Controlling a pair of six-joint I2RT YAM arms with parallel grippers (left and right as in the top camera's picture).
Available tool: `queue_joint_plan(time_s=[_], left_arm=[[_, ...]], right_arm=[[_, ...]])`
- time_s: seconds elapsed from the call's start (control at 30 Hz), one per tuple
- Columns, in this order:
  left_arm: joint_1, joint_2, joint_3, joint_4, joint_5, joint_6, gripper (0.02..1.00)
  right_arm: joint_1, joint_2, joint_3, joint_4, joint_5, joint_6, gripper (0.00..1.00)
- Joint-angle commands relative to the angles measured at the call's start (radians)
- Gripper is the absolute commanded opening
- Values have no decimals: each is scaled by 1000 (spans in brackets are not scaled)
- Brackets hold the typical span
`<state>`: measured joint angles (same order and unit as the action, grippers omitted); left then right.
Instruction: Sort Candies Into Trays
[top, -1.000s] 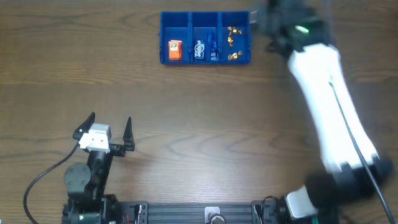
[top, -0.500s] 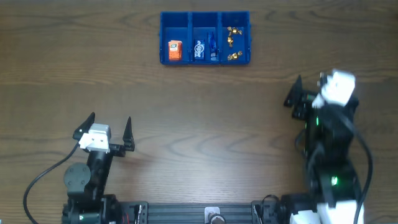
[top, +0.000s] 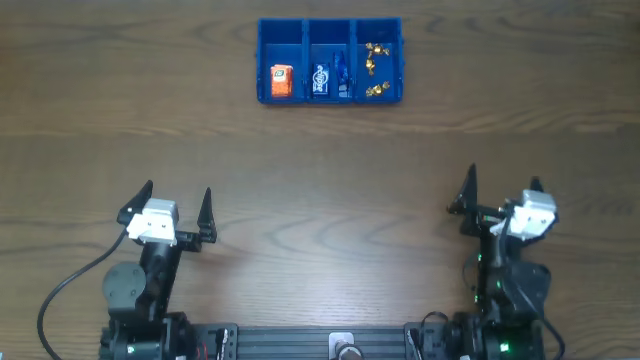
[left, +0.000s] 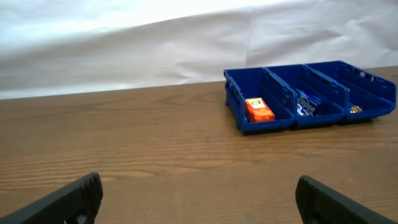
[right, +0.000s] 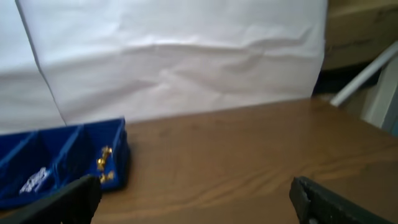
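Note:
A blue tray (top: 331, 30) with three compartments sits at the far middle of the table. Its left bin holds an orange candy (top: 281, 79), the middle bin blue-wrapped candies (top: 327, 79), the right bin several small gold candies (top: 374, 66). The left wrist view shows the tray (left: 280, 93) with the orange candy (left: 259, 110) in it. The right wrist view shows the tray (right: 74, 140) and gold candies (right: 103, 163). My left gripper (top: 177, 204) stands open near the front left, holding nothing. My right gripper (top: 500, 201) stands open near the front right, holding nothing.
The wooden table (top: 320, 160) stretches bare between the grippers and the tray. A white sheet (left: 155, 43) hangs behind the table's far edge. Cables (top: 60, 290) run from the left arm's base.
The right arm has swung back from beside the tray's right end to the front right of the table. The left arm has not moved.

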<state>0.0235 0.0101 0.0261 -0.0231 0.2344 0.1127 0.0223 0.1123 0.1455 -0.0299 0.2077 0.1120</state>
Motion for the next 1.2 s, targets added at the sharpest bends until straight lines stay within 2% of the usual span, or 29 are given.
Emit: queue_joint_plan(time_s=[0.03, 0.13, 0.47, 0.63, 1.2], left_arm=[[2, -6, -21, -30, 21, 15, 998], [2, -6, -21, -30, 21, 15, 998], [2, -6, -21, -30, 21, 15, 998], [2, -6, -21, -30, 21, 15, 998], [2, -6, -21, -30, 21, 15, 998]], right_arm=[[-11, -109, -123, 26, -27, -13, 1000], [-10, -109, -139, -29, -23, -12, 1000], [-9, -109, -138, -31, -20, -13, 1000], [-9, -109, -139, -43, -117, -173, 1000], [-11, -109, -138, -43, -117, -166, 1000]])
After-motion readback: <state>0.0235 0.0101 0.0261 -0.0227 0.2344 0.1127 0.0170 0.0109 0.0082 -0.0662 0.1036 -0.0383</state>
